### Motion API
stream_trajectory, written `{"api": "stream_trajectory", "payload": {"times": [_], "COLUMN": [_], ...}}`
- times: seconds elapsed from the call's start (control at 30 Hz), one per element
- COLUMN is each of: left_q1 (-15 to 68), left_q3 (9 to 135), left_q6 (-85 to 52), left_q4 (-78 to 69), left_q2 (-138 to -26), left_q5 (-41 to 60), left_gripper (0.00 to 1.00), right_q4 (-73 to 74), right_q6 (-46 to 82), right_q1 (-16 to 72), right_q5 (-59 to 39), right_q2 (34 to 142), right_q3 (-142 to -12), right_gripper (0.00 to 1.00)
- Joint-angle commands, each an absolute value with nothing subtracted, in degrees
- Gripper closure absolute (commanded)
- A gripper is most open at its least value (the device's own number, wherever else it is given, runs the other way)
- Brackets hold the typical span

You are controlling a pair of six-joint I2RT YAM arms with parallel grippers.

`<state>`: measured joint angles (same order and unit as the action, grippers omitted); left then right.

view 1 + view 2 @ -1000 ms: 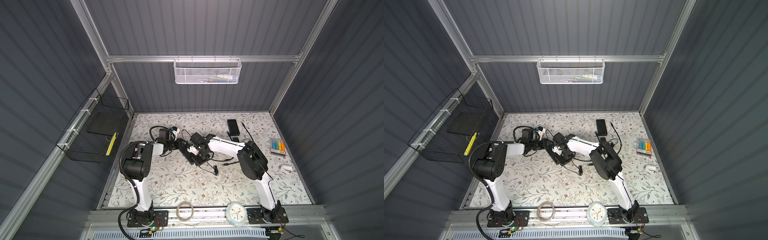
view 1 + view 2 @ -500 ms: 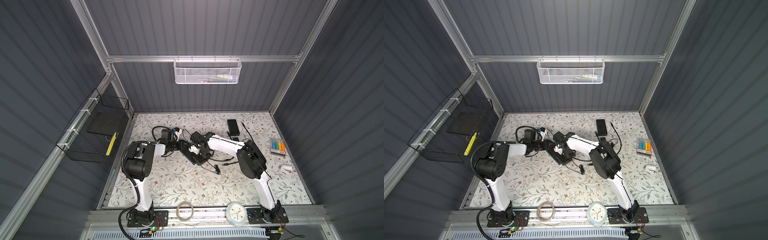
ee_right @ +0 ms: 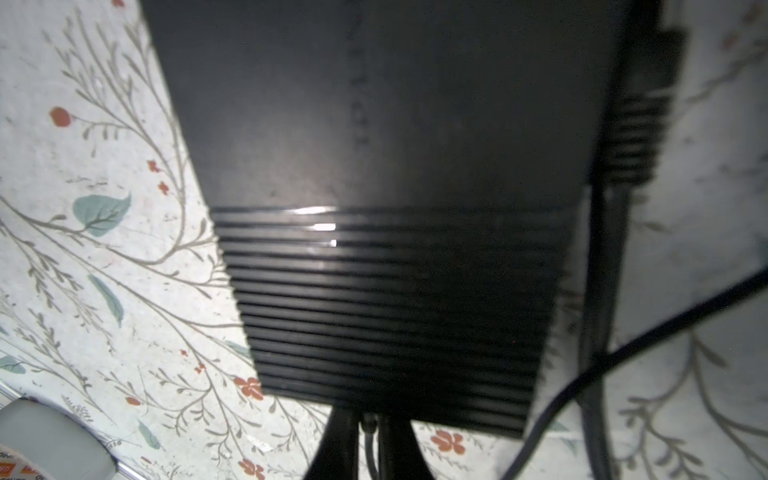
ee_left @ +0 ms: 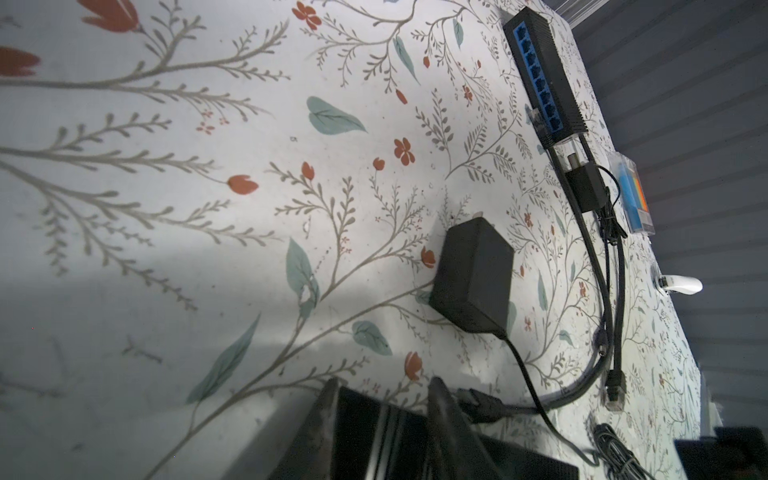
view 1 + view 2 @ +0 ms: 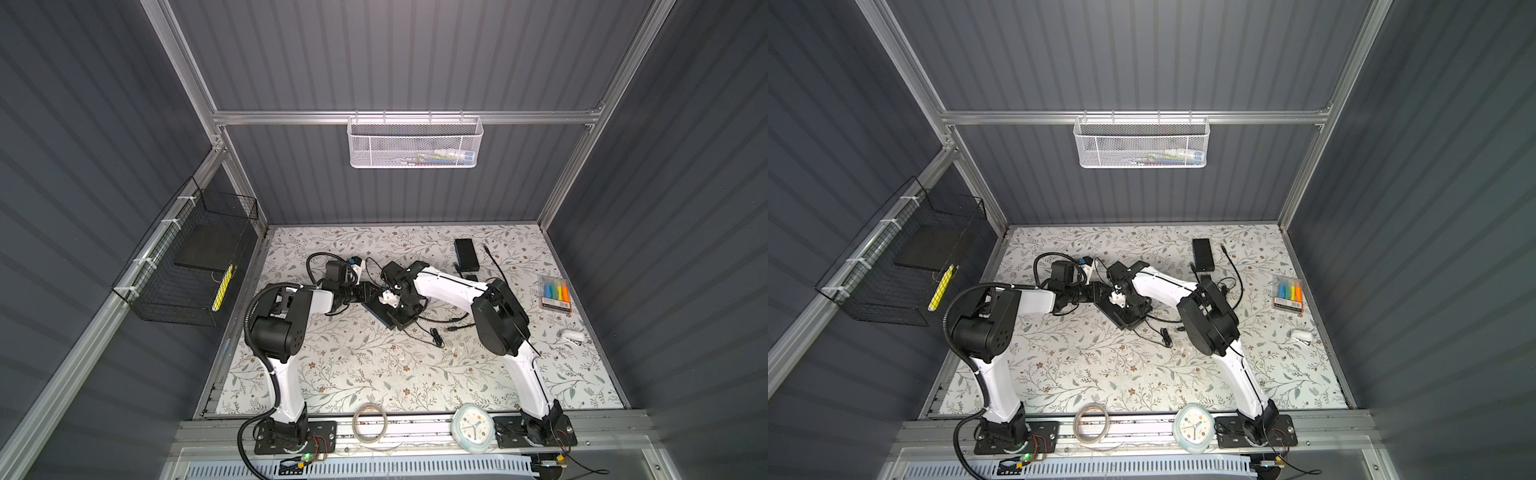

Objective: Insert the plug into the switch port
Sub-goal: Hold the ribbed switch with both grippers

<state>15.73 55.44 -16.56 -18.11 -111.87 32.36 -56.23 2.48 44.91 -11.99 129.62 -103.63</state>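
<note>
Both pincers are at the black switch (image 5: 395,322); my left pincer (image 4: 383,392) straddles its ribbed end, one finger on each side and both pressed against the body, so I grip the switch by that end. In both top views the switch sits aslant near the middle of the floral bench (image 5: 353,365), its blue port face turned toward the near left. My right pincer (image 3: 370,424) points down at the switch from the other side; it is closed, its tips at the edge of the ribbed top; something thin and dark sits between them, and I cannot tell what. A dark booted plug (image 4: 482,405) lies against the switch's side, just beside one of my left fingers (image 4: 440,407); its cable (image 4: 582,386) trails off across the bench; its tip is hidden, so I cannot tell whether it sits in a port. Farther off lie a power adapter (image 4: 471,274), a clear-tipped connector (image 4: 614,392), and a second switch (image 4: 540,75) with a row of blue ports; all three are well apart from my grip.
</note>
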Motion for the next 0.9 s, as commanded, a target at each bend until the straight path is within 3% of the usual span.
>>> {"api": "stream_trajectory", "payload": {"times": [0.0,0.87], "left_q1": [19.18,22.19], "left_q3": [53.18,53.26], "left_q6": [-18.36,-19.86], "left_q4": [-15.13,-17.37], "left_q2": [-112.59,-114.13], "left_q5": [37.72,39.66], "left_gripper": [0.64,0.67], "right_q4": [-46.53,-41.4], "right_q6": [1.59,-2.46], "right_q1": [44.66,43.79], "right_q5": [-12.76,-15.82], "right_q2": [130.43,134.27], "right_q3": [-106.16,-113.17], "right_gripper": [1.0,1.0]}}
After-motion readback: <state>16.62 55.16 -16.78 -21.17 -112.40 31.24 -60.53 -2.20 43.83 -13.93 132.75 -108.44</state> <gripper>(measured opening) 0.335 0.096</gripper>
